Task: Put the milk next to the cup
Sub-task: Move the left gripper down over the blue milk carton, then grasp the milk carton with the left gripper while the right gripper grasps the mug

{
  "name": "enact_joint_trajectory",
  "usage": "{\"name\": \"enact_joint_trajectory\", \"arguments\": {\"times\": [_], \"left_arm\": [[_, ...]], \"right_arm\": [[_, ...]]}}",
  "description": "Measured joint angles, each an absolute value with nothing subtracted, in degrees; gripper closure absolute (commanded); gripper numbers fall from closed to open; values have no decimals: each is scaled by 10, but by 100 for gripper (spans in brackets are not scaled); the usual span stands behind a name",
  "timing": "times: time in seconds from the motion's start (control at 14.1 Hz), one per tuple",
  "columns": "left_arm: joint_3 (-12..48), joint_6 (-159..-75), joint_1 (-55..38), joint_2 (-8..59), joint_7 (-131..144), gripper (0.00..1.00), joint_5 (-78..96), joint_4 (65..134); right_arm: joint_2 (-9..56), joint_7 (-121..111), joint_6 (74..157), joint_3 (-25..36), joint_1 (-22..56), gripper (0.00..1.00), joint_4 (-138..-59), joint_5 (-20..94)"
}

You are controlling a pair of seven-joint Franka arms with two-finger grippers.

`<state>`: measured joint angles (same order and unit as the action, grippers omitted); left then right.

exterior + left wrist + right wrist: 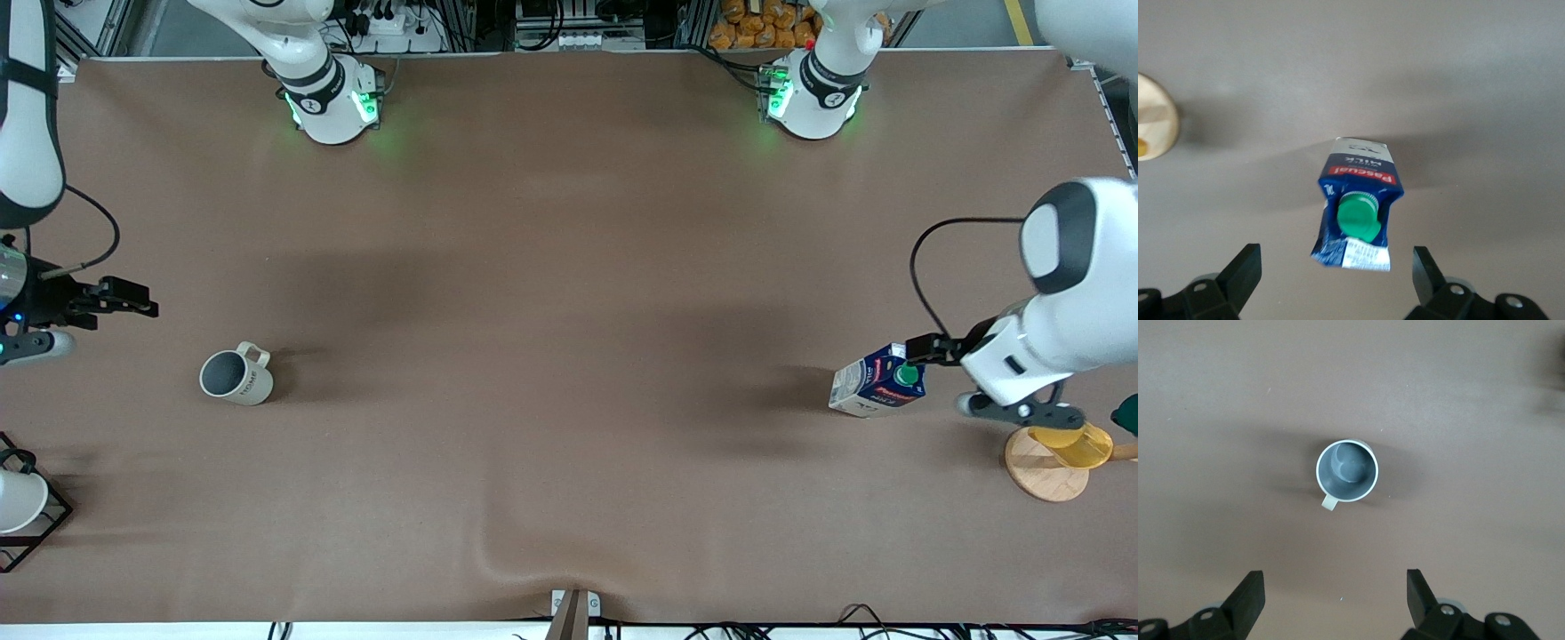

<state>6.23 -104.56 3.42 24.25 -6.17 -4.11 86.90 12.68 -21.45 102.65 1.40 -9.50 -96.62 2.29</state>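
The milk, a blue carton with a red band and green cap, stands upright toward the left arm's end of the table. My left gripper hovers just above and beside it, open. In the left wrist view the milk sits below and slightly ahead of the left gripper, untouched by either finger. The cup, a cream mug with a grey inside, stands upright toward the right arm's end. My right gripper hangs open over the table beside it. In the right wrist view the cup is well clear of the right gripper.
A yellow plastic cup hangs on a round-based wooden mug stand beside the left gripper, nearer the front camera. A white cup in a black wire frame stands at the right arm's end. The table cover has a wrinkle near the front edge.
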Motion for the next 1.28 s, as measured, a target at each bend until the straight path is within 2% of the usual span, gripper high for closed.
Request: {"name": "enact_joint_trajectory", "arguments": {"times": [0.14,0.43,0.78,0.92,1.07,1.28], "left_arm": [[62,-1052,31,258,-62,0,-42,869],[63,-1056,29,266,-63,0,-43,869],[63,-1056,28,278,-69,0,-43,869],[63,-1056,28,281,-69,0,-43,869],[63,-1056,29,284,-69,0,-43,869],[63,-1056,29,288,-69,6,-43,869]], "right_arm": [[150,-215,1042,14,-103,12,-967,25],[197,-215,1085,13,-111,10,-967,26],[256,-216,1155,12,-111,16,-968,26],[276,-220,1192,13,-113,27,-969,26],[295,-222,1211,13,-113,29,-969,26],[303,-221,1220,11,-112,39,-974,26]]}}
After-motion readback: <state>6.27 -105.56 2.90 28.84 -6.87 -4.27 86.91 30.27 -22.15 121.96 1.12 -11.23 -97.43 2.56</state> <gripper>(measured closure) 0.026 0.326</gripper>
